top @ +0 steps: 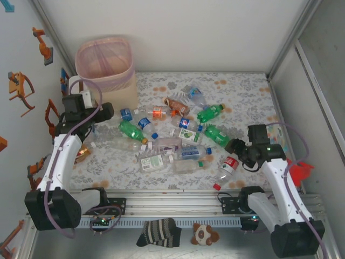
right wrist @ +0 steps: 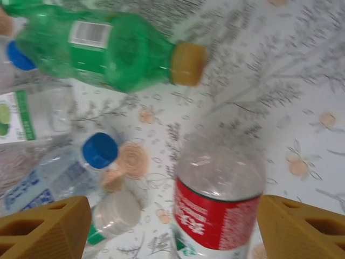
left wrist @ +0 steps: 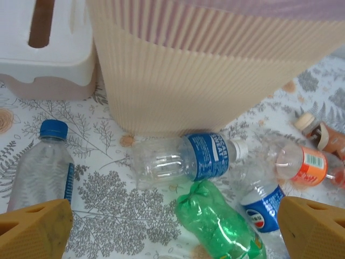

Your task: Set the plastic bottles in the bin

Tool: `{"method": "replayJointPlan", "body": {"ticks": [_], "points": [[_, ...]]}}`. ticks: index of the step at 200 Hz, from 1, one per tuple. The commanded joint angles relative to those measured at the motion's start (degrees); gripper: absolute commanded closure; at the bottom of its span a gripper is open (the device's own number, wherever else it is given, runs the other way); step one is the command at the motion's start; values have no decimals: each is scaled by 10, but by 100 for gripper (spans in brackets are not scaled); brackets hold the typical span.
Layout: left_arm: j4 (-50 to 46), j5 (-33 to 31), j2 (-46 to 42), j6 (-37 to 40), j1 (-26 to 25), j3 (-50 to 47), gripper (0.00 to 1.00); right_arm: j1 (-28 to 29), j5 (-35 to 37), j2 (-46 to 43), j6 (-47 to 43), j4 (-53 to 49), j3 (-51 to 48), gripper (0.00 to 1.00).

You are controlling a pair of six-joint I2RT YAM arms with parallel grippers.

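Several crushed plastic bottles (top: pixel 172 140) lie scattered across the floral tabletop. The beige bin (top: pixel 105 62) with a pink liner stands at the back left. My left gripper (top: pixel 97 112) hovers open just in front of the bin wall (left wrist: pixel 215 70). Between and beyond its fingers lie a green bottle (left wrist: pixel 221 224) and a clear blue-labelled bottle (left wrist: pixel 186 159). My right gripper (top: pixel 235 147) is open near the front right. A clear bottle with a red label (right wrist: pixel 221 205) lies between its fingers (right wrist: pixel 294 226), close to the right one, and I see no grip on it. This view is blurred.
A white box (left wrist: pixel 46 48) with a brown slot sits left of the bin. A green bottle with an orange cap (right wrist: pixel 116 51) lies ahead of the right gripper. A striped sock (top: pixel 159 232) and a small plush toy (top: pixel 205 234) rest below the front rail. Side walls enclose the table.
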Motion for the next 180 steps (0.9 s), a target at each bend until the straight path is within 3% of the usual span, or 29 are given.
{"method": "replayJointPlan", "body": {"ticks": [1,87,123,180], "points": [[56,68,-15,-29,24,-27,4,4,25,-26,49,-28,-30,19],[40,118,19,-43,75,-7,4,5,-8,0,42,82,-124,19],[52,141,24,-62,105,-12,4,5,7,37,26,115,-119,24],[47,135,25,-61,107,-13,4,5,11,31,32,134,-141,32]]}}
